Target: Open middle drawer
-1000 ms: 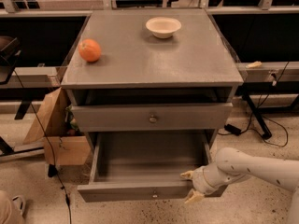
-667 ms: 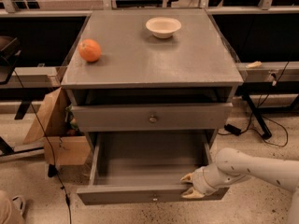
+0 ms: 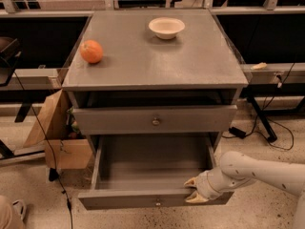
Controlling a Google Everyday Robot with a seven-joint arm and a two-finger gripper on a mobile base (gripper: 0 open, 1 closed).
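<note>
The middle drawer [image 3: 143,198] is pulled far out of the grey cabinet, and its empty grey inside [image 3: 152,161] shows. Its flat front faces me low in the view, with a small round knob [image 3: 157,203] at centre. My gripper [image 3: 192,190] is at the right end of that front's top edge, reaching in from the right on a white arm [image 3: 257,171]. Its two yellowish fingertips [image 3: 190,182] stand apart, one over the drawer's inside and one at the front face. It holds that edge.
The drawer above [image 3: 156,121] has its own knob and a dark gap over it. On the cabinet top [image 3: 190,66] lie an orange [image 3: 91,51] at the left and a white bowl [image 3: 166,27] at the back. A cardboard box [image 3: 52,137] and cables stand on the floor to the left.
My gripper has closed on the drawer's front edge. The drawer stays pulled out about as far as before.
</note>
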